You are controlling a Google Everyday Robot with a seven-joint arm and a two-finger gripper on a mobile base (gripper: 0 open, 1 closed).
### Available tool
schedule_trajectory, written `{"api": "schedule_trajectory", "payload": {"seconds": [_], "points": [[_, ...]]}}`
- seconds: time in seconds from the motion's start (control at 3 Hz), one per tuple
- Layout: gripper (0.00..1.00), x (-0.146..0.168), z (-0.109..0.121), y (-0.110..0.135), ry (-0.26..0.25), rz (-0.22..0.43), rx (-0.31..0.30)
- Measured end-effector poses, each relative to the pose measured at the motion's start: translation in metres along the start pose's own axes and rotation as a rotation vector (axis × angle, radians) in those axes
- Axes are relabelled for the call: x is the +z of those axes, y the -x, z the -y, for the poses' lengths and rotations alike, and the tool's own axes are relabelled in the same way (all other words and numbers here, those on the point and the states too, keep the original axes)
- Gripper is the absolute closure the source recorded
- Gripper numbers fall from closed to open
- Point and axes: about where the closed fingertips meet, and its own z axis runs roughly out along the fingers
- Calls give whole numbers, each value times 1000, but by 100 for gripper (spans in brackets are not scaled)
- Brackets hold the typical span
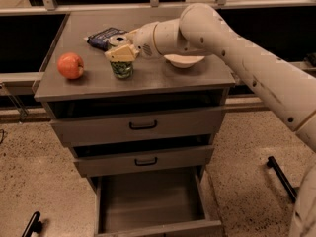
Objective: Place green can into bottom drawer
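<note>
One green can (122,69) stands upright on the cabinet top (98,85), upper left of the frame, and we judge it light, thin-walled and slick, best squeezed gently by its round sides; the gripper (122,54) sits right at its lid, whether clamped we cannot tell, and the bottom drawer (148,201) gapes below.

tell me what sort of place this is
Probably a robot test area in an office or lab, not a home: a plain grey drawer cabinet on speckled hard floor, with a rail behind. The gripper sits at the green can on the cabinet's top.
</note>
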Motion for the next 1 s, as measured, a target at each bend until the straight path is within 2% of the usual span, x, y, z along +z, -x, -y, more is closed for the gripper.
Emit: {"api": "schedule_trajectory", "payload": {"seconds": [0.33, 0.67, 1.0], "points": [[78, -12, -14, 3, 70, 122, -23], [99, -33, -64, 26, 208, 249, -140], [100, -44, -132, 44, 368, 303, -400]]}}
